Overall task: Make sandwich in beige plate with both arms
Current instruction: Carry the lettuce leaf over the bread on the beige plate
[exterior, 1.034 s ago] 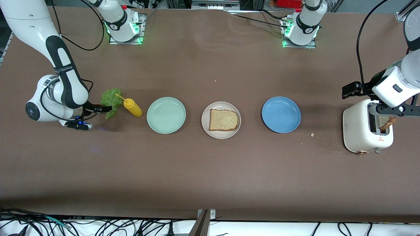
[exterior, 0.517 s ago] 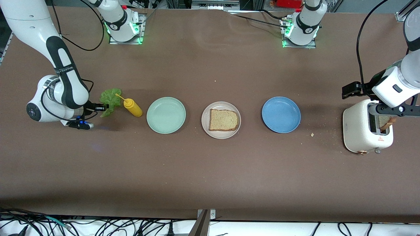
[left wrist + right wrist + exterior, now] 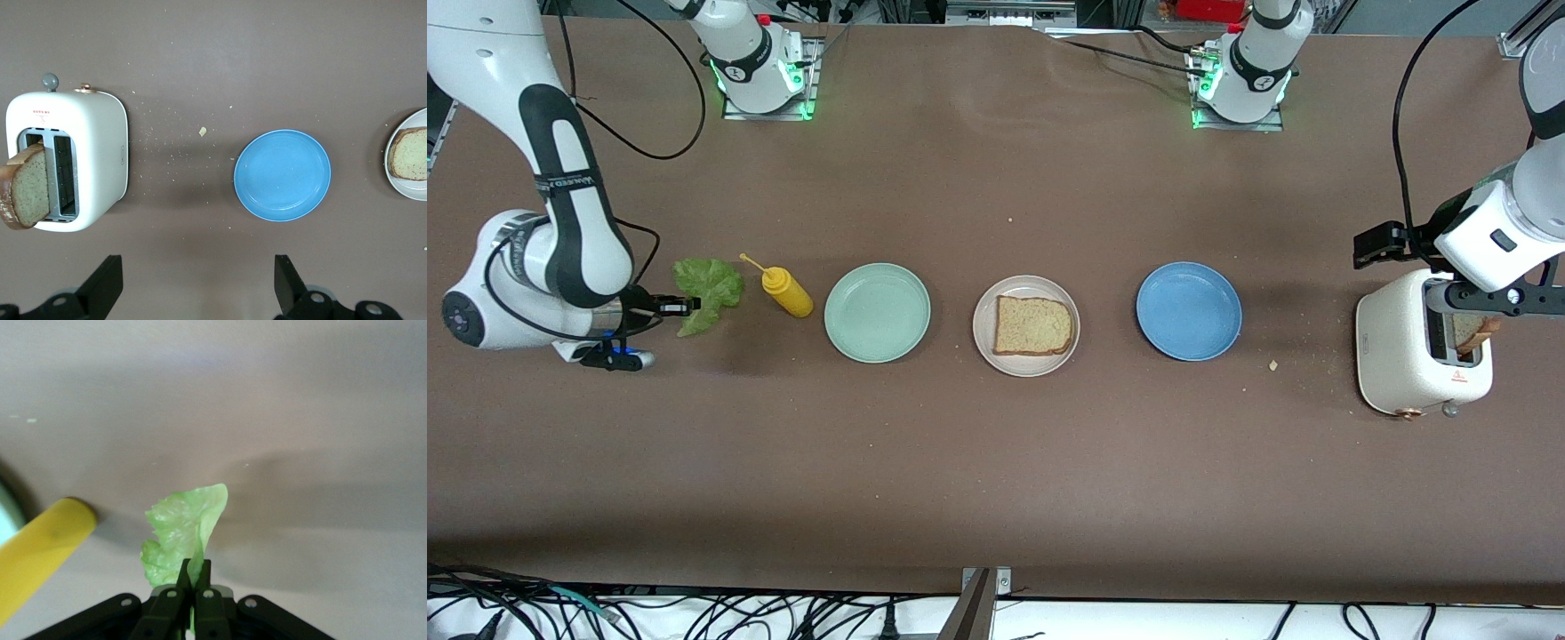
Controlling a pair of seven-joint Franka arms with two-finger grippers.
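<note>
The beige plate [image 3: 1025, 325] sits mid-table with one bread slice [image 3: 1033, 325] on it; its rim [image 3: 390, 179] and that bread slice [image 3: 410, 153] also show in the left wrist view. A second bread slice [image 3: 1472, 332] [image 3: 27, 195] sticks out of the white toaster [image 3: 1412, 357] [image 3: 87, 163]. My right gripper [image 3: 687, 306] [image 3: 194, 570] is shut on the ruffled green lettuce leaf [image 3: 704, 286] [image 3: 181, 530], lifted near the right arm's end of the table. My left gripper [image 3: 1489, 304] [image 3: 198, 280] hangs open over the toaster, holding nothing.
A yellow squeeze bottle [image 3: 784, 291] [image 3: 41, 547] lies beside the lettuce. A mint green plate [image 3: 877, 312] and a blue plate [image 3: 1189, 310] [image 3: 282, 175] flank the beige plate. Crumbs [image 3: 1273, 364] lie between the blue plate and the toaster.
My right gripper has shut on the lettuce and pulled it away from the yellow bottle toward the right arm's end of the table. The left arm has not moved.
</note>
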